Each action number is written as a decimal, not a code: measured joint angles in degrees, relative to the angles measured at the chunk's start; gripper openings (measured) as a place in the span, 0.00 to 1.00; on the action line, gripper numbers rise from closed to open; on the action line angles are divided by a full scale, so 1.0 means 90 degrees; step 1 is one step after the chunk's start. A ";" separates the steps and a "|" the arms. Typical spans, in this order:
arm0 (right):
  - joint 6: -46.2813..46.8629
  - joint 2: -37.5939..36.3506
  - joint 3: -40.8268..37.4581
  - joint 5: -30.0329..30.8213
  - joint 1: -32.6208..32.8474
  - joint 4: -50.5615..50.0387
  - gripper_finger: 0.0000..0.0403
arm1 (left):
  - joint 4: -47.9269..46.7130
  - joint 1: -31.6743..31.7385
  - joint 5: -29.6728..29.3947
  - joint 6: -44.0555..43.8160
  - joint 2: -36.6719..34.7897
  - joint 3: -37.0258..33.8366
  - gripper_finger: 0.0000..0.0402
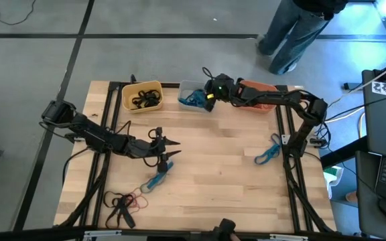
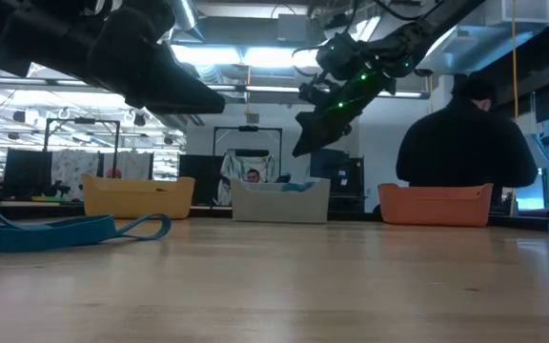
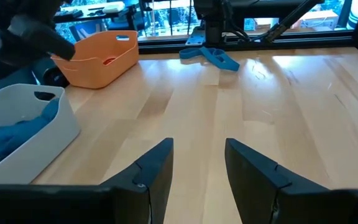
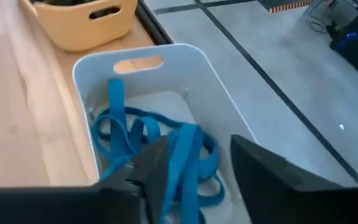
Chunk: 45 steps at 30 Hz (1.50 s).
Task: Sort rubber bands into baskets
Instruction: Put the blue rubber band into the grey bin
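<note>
My right gripper (image 1: 208, 98) is open and empty above the pale grey basket (image 4: 194, 65), which holds several blue rubber bands (image 4: 166, 143). In the low view it (image 2: 303, 143) hangs well above the basket's rim (image 2: 281, 202). My left gripper (image 1: 174, 148) is open and empty over the bare table middle (image 3: 197, 162). The yellow basket (image 1: 141, 96) holds black bands. The orange basket (image 1: 263, 102) lies partly under my right arm. Loose blue bands lie at the near left (image 1: 156, 179) and by the right edge (image 1: 268, 152). Black and red bands (image 1: 122, 201) lie near the front left.
The three baskets stand in a row along the table's far edge. The right arm's base (image 1: 300, 137) stands by the right edge, next to the blue band there. A person (image 1: 293, 33) stands beyond the far right corner. Bare wood (image 1: 226, 174) lies in the table's middle.
</note>
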 joint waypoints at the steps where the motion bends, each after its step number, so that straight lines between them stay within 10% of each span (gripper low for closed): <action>1: -0.0099 -0.0056 0.0000 0.0001 0.0001 -0.0092 0.48 | 0.0000 0.0010 0.0002 0.0000 0.0000 0.0000 0.36; 28: 0.2059 -0.2610 -0.0209 -0.0273 0.1888 -0.6736 0.54 | 0.0030 0.0025 0.0002 -0.0044 0.0000 -0.0005 0.36; 45: 0.3428 -0.2606 -0.2565 -0.1386 0.4097 -0.6878 0.54 | 0.0029 0.0025 0.0002 -0.0041 0.0000 -0.0005 0.36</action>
